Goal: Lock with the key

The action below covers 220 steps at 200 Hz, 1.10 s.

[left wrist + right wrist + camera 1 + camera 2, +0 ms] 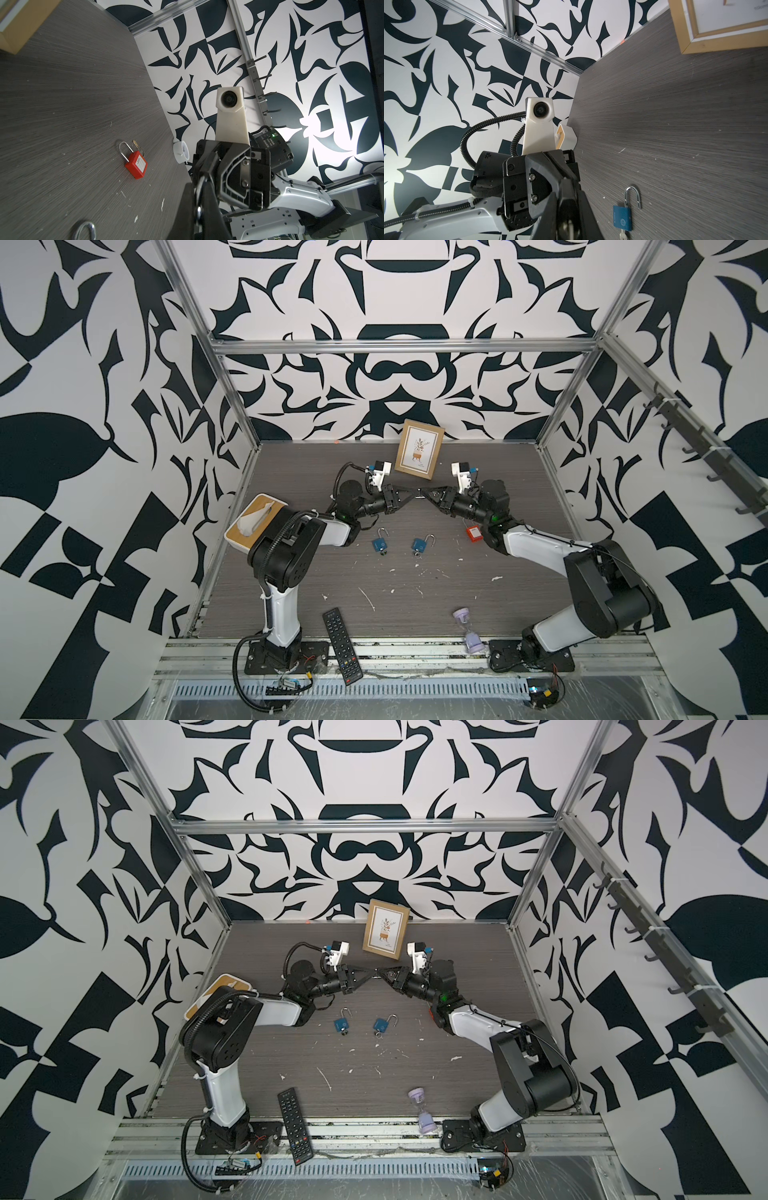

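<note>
**Item 1: left gripper** (412, 491). Raised above the table, just past centre toward 12 o'clock. The jaws are pressed together. The left wrist view shows a thin metal loop (198, 207) pinched between the fingers. Whether it is a key ring or a shackle cannot be told.

**Item 2: right gripper** (424, 493). Meets the left gripper tip to tip, approaching from 3 o'clock. The jaws are narrow. The right wrist view shows a silver metal part (569, 225) between the fingers. Whether it is a key or a lock cannot be told.

**Item 3: blue padlock A** (379, 545). Lies flat on the table at 7 o'clock of the meeting point. The shackle is swung open, and a key sits in the base.

**Item 4: blue padlock B** (419, 545). Lies flat at 6 o'clock of the meeting point, near padlock A but apart from it. The shackle is open, and a key sits in the base.

**Item 5: red padlock** (473, 534). Lies flat at 4 o'clock of the meeting point, partly under the right arm. A loose key (136, 143) lies beside its shackle.

**Item 6: picture frame** (419, 449). At 12 o'clock, leaning on the back wall.

**Item 7: tissue box** (249, 526). At 9 o'clock, on the table's edge.

**Item 8: remote control** (341, 647). At 7 o'clock, overhanging the front rail.

**Item 9: hourglass** (468, 630). Lilac, at 5 o'clock, by the right arm's base.
</note>
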Available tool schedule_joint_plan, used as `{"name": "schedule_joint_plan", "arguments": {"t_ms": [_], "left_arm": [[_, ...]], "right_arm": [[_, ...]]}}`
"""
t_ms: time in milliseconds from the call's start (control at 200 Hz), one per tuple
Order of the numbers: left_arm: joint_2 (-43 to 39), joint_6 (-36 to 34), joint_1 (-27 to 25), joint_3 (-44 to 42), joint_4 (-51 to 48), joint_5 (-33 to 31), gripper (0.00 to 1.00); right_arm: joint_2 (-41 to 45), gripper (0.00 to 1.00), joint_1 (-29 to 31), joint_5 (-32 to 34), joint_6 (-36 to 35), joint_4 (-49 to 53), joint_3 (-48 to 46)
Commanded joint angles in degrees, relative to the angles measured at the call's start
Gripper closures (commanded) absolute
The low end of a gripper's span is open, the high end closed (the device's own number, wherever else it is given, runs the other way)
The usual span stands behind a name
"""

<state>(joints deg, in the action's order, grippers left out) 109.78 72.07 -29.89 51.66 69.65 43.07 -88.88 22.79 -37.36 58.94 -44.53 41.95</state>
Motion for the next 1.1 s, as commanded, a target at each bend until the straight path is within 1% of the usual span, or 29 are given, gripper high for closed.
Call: {"name": "schedule_joint_plan", "arguments": {"t_ms": [0, 95, 215, 335, 550, 590, 640, 695, 755, 810, 900, 1095], "left_arm": [[-2.14, -0.64, -7.34, 4.67, 4.22, 11.41, 1.0], [-2.2, -0.88, -7.38, 5.53, 3.32, 11.72, 1.0], [-2.88, -0.99, -6.66, 4.37, 3.73, 11.56, 1.0], [-3.67, -0.07, -5.17, 1.72, 6.44, 11.03, 1.0], [-3.17, 0.93, -4.13, 0.21, 8.31, 12.37, 1.0], [-2.92, 0.96, -4.17, 0.11, 8.38, 12.66, 1.0], [-2.53, 1.01, -4.2, -0.05, 8.49, 12.93, 1.0], [-2.11, 0.99, -4.19, -0.33, 8.48, 12.96, 1.0], [-1.88, 1.19, -4.21, -0.51, 8.81, 13.09, 1.0], [-1.67, 1.26, -4.15, -0.67, 9.08, 13.18, 1.0], [-1.43, 1.47, -4.2, -0.68, 9.23, 13.22, 1.0], [-0.28, 2.68, -4.12, -0.67, 10.68, 12.81, 1.0]], "right_arm": [[-5.12, 1.0, 11.84, -8.97, -0.18, -4.27, 0.19], [-6.94, 1.0, 13.77, -8.11, 0.44, -5.96, 0.67], [-6.56, 1.0, 12.76, -7.11, 1.7, -7.84, -0.56], [-4.46, 1.0, 9.88, -5.73, 2.47, -6.68, -2.1], [1.39, 1.0, 1.87, -5.67, 2.45, -2.29, -4.73], [2.62, 0.95, 0.63, -6.17, 2.0, -0.87, -4.78], [4.01, 0.91, -0.59, -6.57, 1.56, 0.33, -4.86], [5.13, 0.83, -1.71, -7.04, 1.06, 2.1, -4.7], [6.18, 0.81, -2.53, -7.18, 0.42, 3.58, -4.52], [6.74, 0.76, -2.98, -7.8, 0.1, 4.42, -4.34], [7.27, 0.73, -3.75, -8.0, -0.07, 5.06, -4.51], [7.53, 0.73, -4.28, -9.03, 0.49, 4.2, -5.13]]}}
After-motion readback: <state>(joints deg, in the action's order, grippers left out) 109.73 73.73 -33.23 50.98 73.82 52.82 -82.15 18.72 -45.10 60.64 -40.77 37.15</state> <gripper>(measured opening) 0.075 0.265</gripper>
